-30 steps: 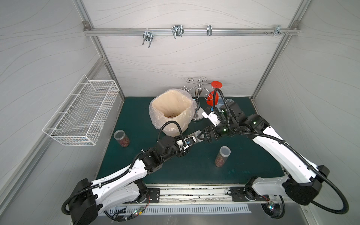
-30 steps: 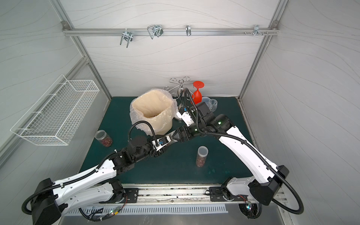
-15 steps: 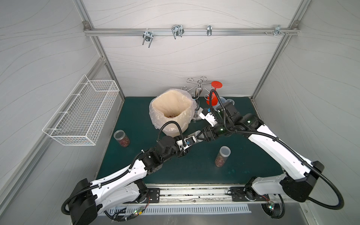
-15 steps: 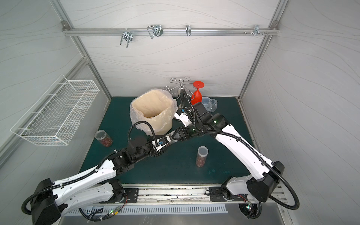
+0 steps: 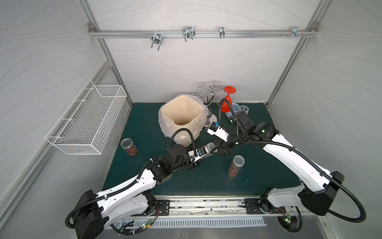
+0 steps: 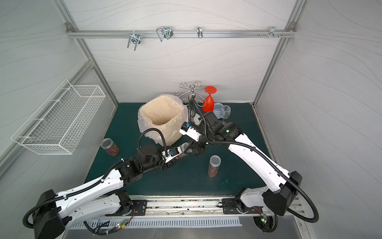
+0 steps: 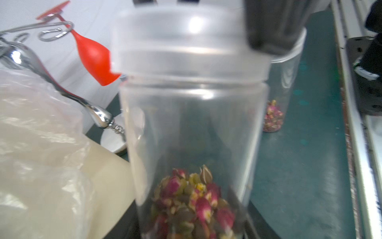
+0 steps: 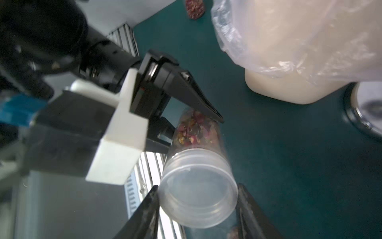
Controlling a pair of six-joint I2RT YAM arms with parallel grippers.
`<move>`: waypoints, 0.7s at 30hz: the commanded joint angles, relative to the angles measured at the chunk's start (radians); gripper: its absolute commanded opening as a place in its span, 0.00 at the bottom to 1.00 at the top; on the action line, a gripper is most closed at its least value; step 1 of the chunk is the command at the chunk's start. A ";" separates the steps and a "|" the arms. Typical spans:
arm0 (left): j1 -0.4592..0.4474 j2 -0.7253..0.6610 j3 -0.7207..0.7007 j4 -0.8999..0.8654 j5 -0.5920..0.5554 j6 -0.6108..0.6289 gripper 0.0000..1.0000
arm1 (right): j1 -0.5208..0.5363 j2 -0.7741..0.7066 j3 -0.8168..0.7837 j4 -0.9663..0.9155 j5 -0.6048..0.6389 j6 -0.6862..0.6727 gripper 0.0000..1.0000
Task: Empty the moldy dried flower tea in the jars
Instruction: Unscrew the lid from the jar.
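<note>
Your jar [image 8: 206,149], lid [image 8: 198,196] on, hangs tilted, tea [image 7: 192,202] at its base. A short jar [image 5: 129,146] and a tall jar [image 5: 236,168] stand upright, well apart.

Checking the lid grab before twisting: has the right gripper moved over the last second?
Yes. In a top view the right gripper shifted toward the lined bin; its jaws now clamp the lid of the held jar.

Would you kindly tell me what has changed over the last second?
The right claw narrowed onto the lid of the jar, its arm edging slightly towards the bin. The left claw kept hold of that jar; the tall jar and short jar stayed put.
</note>
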 commanded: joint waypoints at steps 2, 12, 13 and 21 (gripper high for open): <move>-0.004 0.033 0.084 -0.022 0.215 0.007 0.27 | 0.089 -0.024 -0.005 -0.019 0.059 -0.466 0.23; 0.022 0.002 0.041 0.070 0.252 -0.044 0.27 | 0.088 -0.028 -0.024 0.039 0.063 -0.541 0.23; 0.023 0.001 0.041 0.074 0.252 -0.045 0.26 | 0.088 -0.026 -0.023 0.036 0.066 -0.532 0.23; 0.024 0.002 0.044 0.065 0.188 -0.050 0.25 | 0.082 -0.090 -0.020 0.094 0.052 -0.225 0.87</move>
